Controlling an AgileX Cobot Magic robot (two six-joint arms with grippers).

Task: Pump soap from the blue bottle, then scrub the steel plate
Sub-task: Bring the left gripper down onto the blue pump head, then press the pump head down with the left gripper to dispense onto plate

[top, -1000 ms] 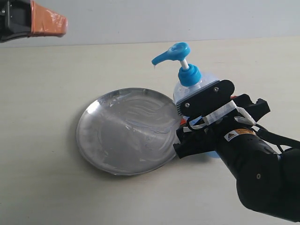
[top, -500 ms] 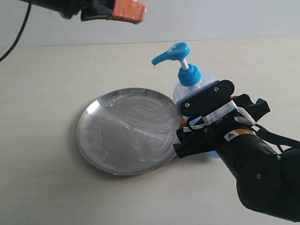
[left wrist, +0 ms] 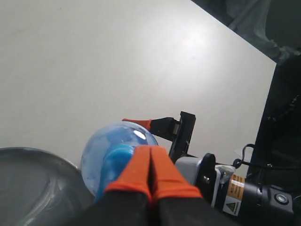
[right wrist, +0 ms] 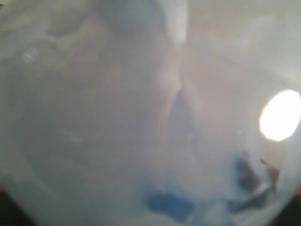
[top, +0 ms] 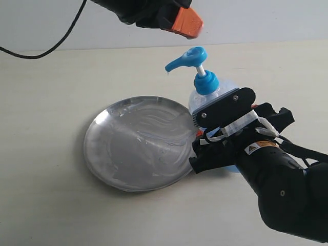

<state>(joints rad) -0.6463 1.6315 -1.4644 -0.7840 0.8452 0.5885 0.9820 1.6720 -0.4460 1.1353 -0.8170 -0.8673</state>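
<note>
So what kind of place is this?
Probably a robot test bench, not a kitchen: a plain pale table holds a blue pump bottle and steel plate, with the right gripper around the bottle and the left gripper above.

The exterior view is lit brightly and evenly; only a faint shadow is cast under the plate [top: 136, 143], which is streaked with reflections. In the right wrist view the bottle [right wrist: 141, 117] is rendered wholly out of focus, with one blown-out glare spot.
</note>
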